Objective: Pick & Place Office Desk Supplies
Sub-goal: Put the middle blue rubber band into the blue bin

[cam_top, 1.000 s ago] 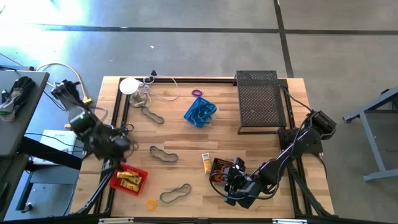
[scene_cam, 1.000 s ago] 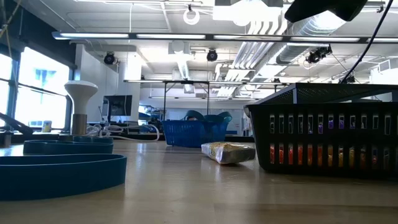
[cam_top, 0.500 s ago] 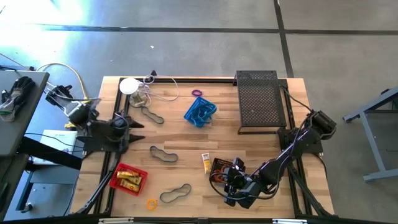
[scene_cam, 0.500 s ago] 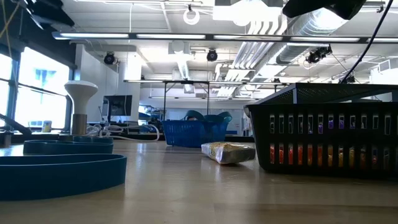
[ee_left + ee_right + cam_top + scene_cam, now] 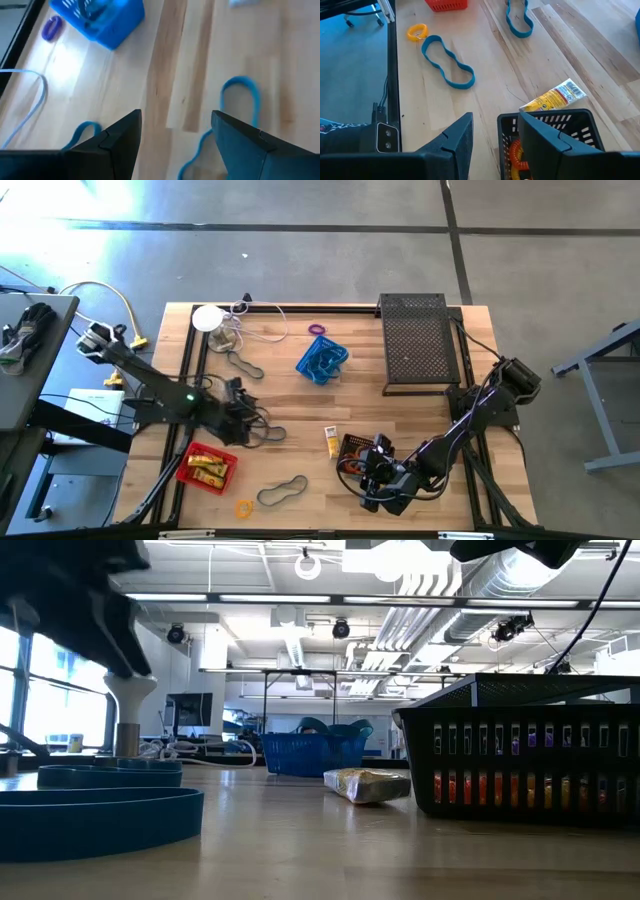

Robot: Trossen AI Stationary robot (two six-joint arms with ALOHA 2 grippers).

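Observation:
My left gripper point(image 5: 175, 145) is open and hangs over the wood just above a grey band loop point(image 5: 268, 433), whose end point(image 5: 241, 97) shows past its fingers. My right gripper point(image 5: 492, 137) is open at the small black mesh basket point(image 5: 354, 452). One finger stands outside the basket's near wall point(image 5: 503, 131) and the other over its inside, where orange and red rings point(image 5: 515, 150) lie. A yellow tube point(image 5: 330, 442) lies beside that basket. The red basket point(image 5: 207, 467) holds yellow tubes.
A blue basket point(image 5: 322, 360) and a purple ring point(image 5: 317, 330) sit at mid-back. Two more band loops point(image 5: 245, 365) point(image 5: 283, 492) and an orange ring point(image 5: 243, 507) lie on the wood. The large black tray point(image 5: 420, 345) is back right, and the white disc point(image 5: 207, 318) back left.
My left gripper has swung from the table's left edge, above the red basket, toward the middle of the table. It has sunk and turned on the way and now hangs over the band loop, still open. The right arm has kept still.

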